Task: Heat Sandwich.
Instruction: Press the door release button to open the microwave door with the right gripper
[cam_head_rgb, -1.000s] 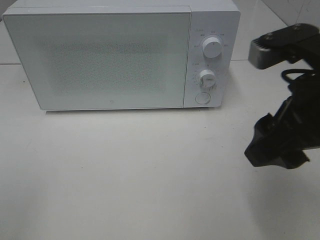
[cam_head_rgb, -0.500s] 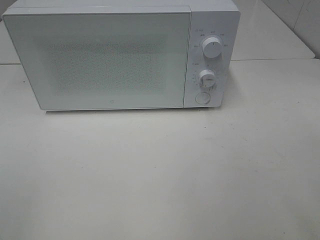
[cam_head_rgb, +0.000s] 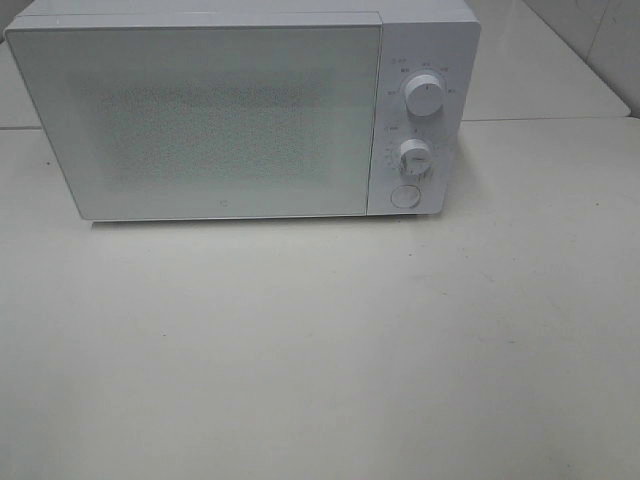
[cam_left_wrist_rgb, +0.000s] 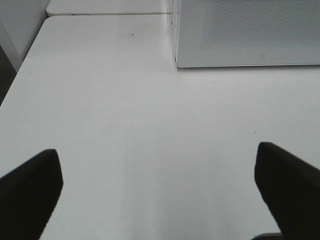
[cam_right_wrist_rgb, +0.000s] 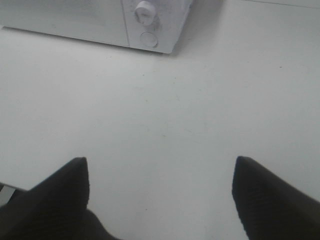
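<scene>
A white microwave (cam_head_rgb: 240, 110) stands at the back of the table with its door shut; two knobs (cam_head_rgb: 424, 96) and a round button sit on its right panel. The sandwich is out of view in every frame. Neither arm shows in the exterior high view. In the left wrist view my left gripper (cam_left_wrist_rgb: 159, 185) is open over bare table, with the microwave's (cam_left_wrist_rgb: 245, 32) front corner ahead of it. In the right wrist view my right gripper (cam_right_wrist_rgb: 161, 192) is open with nothing between its fingers, and the microwave's control panel (cam_right_wrist_rgb: 147, 25) lies ahead.
The white table (cam_head_rgb: 320, 340) stretches in front of the microwave. A second table (cam_head_rgb: 540, 60) adjoins at the back right. The table's side edge (cam_left_wrist_rgb: 22, 70) shows in the left wrist view.
The right arm, visible at the right edge one second ago, has withdrawn out of the exterior high view. The microwave has not moved.
</scene>
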